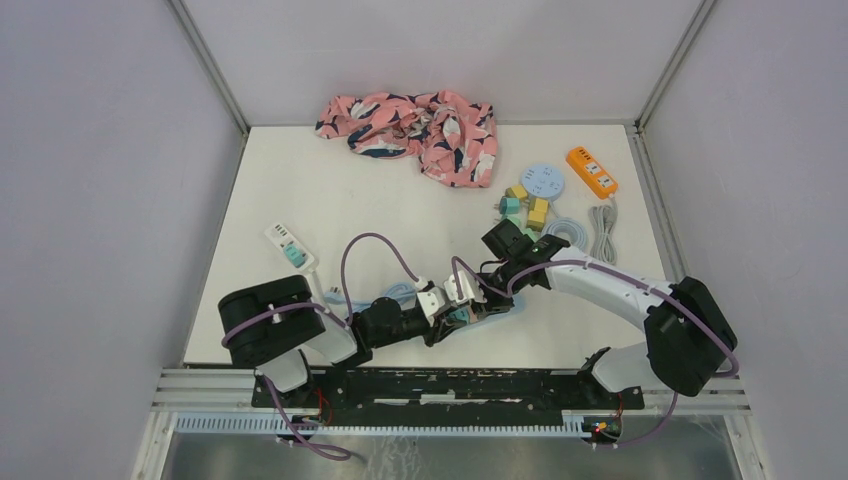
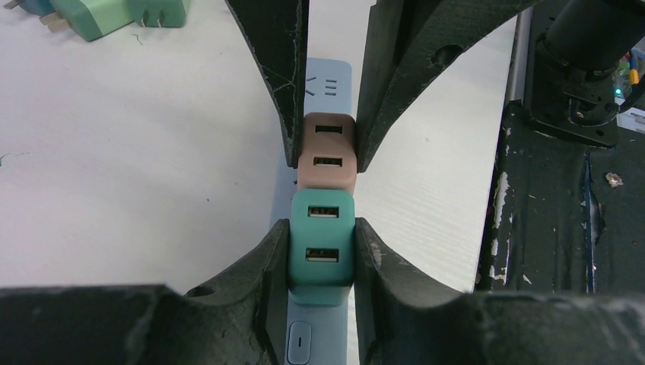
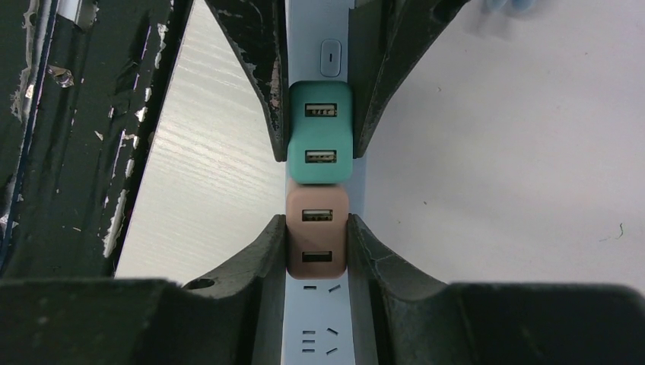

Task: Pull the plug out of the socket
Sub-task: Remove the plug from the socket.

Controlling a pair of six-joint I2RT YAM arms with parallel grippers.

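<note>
A pale blue socket strip (image 2: 316, 338) lies on the white table with two USB plugs seated in it side by side. My left gripper (image 2: 321, 243) is shut on the teal plug (image 2: 321, 236), its fingers pressed against both sides. My right gripper (image 3: 318, 247) is shut on the pink plug (image 3: 318, 236), which touches the teal plug (image 3: 320, 137). The two grippers face each other over the strip (image 3: 318, 327), near the table's front edge in the top view, left gripper (image 1: 455, 312) and right gripper (image 1: 490, 292). The pink plug (image 2: 327, 156) sits between the right gripper's fingers (image 2: 278, 84).
A pink floral cloth (image 1: 415, 125) lies at the back. At the right stand an orange power strip (image 1: 591, 171), a round blue socket (image 1: 542, 181), several loose plugs (image 1: 525, 208) and a coiled cable (image 1: 603, 235). A white strip with a teal plug (image 1: 288, 247) lies at the left.
</note>
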